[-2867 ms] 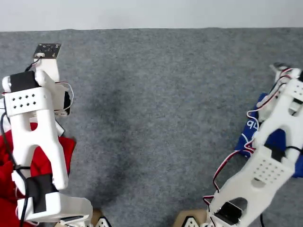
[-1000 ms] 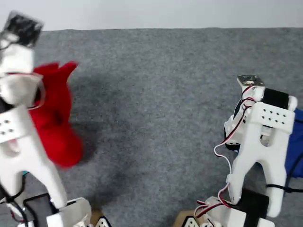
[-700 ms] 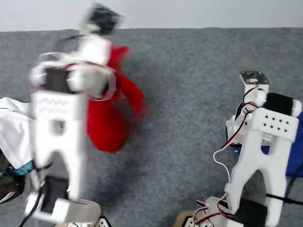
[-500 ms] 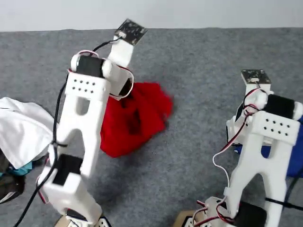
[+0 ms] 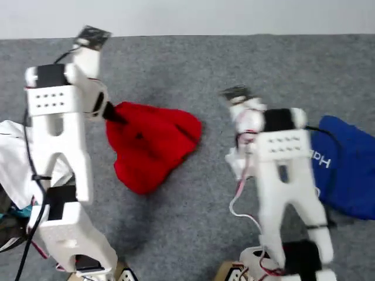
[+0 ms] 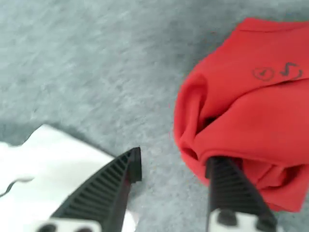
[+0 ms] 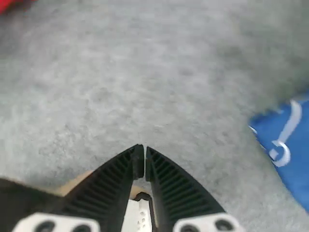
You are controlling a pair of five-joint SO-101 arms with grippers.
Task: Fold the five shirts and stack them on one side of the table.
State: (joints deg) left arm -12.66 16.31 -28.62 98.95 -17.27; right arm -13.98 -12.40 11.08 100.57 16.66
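A crumpled red shirt (image 5: 153,142) lies on the grey table, left of the middle. My left gripper (image 6: 174,162) is open well above the table at the shirt's left edge; one finger (image 6: 219,176) is next to a fold of the red shirt (image 6: 251,106), with nothing held. A white shirt (image 5: 13,159) lies at the far left, and the white shirt (image 6: 38,179) also lies beside the other finger. My right gripper (image 7: 141,150) is shut and empty over bare table. A blue shirt (image 5: 345,167) lies at the right edge, right of the right arm (image 5: 275,149); the blue shirt (image 7: 289,145) is off to one side.
Teal and dark clothing (image 5: 12,219) sits under the white shirt at the left edge. The grey table (image 5: 193,234) ends at a pale wall along the back. Both arm bases stand at the front edge.
The left arm lifted the red shirt from the left pile, swung it towards the middle, let it go and drew back left. The right arm moved left, away from the blue shirt.
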